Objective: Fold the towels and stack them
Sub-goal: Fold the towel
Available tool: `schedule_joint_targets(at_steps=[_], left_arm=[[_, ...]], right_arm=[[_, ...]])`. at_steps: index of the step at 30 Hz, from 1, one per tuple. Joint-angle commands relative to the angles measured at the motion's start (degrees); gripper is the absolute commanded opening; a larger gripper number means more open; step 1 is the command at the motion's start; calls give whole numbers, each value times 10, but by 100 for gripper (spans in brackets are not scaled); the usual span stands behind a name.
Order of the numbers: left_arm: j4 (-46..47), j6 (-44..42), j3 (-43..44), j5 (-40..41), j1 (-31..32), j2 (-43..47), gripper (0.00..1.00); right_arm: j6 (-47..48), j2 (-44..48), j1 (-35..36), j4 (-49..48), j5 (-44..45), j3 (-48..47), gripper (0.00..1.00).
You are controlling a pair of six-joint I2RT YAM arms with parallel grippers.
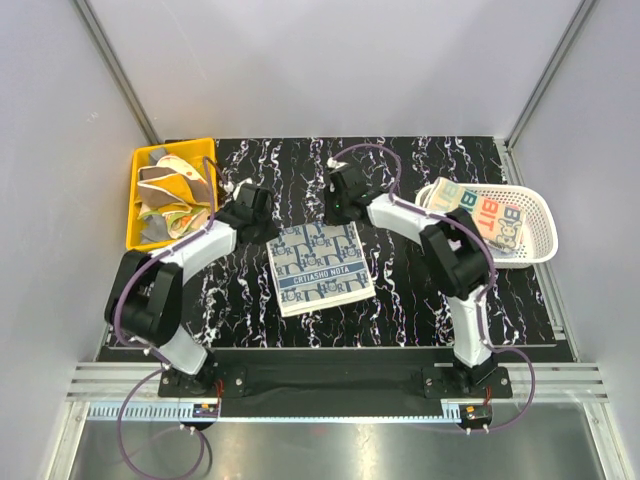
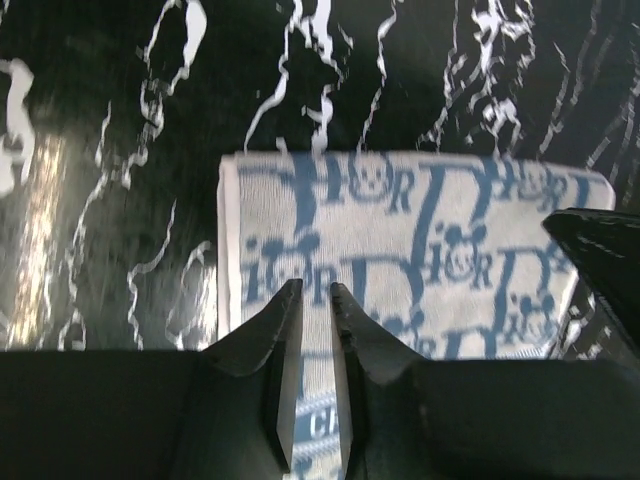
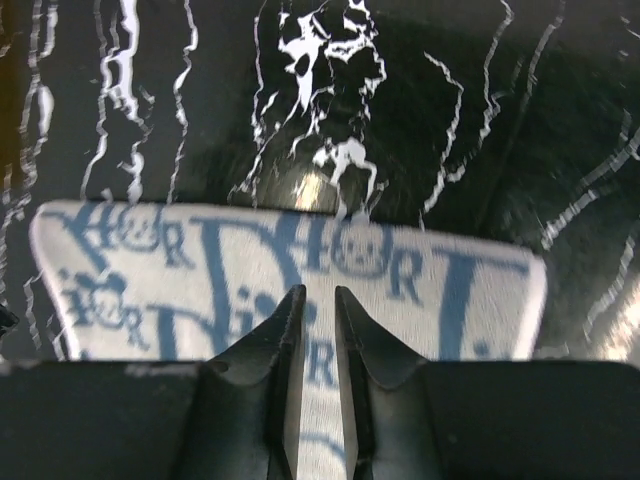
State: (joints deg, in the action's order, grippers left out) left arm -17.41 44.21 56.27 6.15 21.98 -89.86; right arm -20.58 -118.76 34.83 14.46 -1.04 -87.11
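Yellow plastic bin [image 1: 131, 205] is sitting at 10 o'clock on the black white-veined table [image 1: 420, 295], holding a heap of crumpled grey and orange towels [image 1: 172, 200]. Left gripper [image 1: 257, 220] is hovering over the blue-white patterned towel [image 1: 318, 268] near its 11 o'clock corner. Its fingers [image 2: 285, 330] are standing a narrow slit apart and gripping nothing, with cloth showing through the gap.

That towel is lying flat at table centre, near-square and slightly skewed. Its far edge is running 9-to-3 just ahead of both sets of fingertips.

Right gripper [image 1: 339, 205] is hanging near the 1 o'clock corner, likewise barely parted, nothing pinched. Most of the cloth is spreading toward 6 o'clock from either gripper. Both arms are looking equally near, one per far corner, so a two-arm pinch of that edge seems likeliest.

White slotted plastic basket [image 1: 548, 228] at 3 o'clock is holding a cream lettered towel [image 1: 492, 215].
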Motion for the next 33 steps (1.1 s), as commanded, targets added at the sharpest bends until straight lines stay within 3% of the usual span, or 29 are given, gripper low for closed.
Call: schedule_joint_targets(at_steps=[1,14,22,28,33], left_arm=[[40,-40,49,-16,-11,-50,20],[12,-74,126,1,-52,-190,18],[-18,-78,171,17,-53,-211,18],[3,-91,171,-15,-52,-150,36],[18,-104,183,-50,-52,-130,43]], right_arm=[[19,-51,-8,17,-7,-61,23],[19,-36,-56,11,30,-10,22],[2,7,-78,7,11,16,24],[-3,-10,-78,23,-38,-5,23],[-28,-29,-71,8,-73,5,22]])
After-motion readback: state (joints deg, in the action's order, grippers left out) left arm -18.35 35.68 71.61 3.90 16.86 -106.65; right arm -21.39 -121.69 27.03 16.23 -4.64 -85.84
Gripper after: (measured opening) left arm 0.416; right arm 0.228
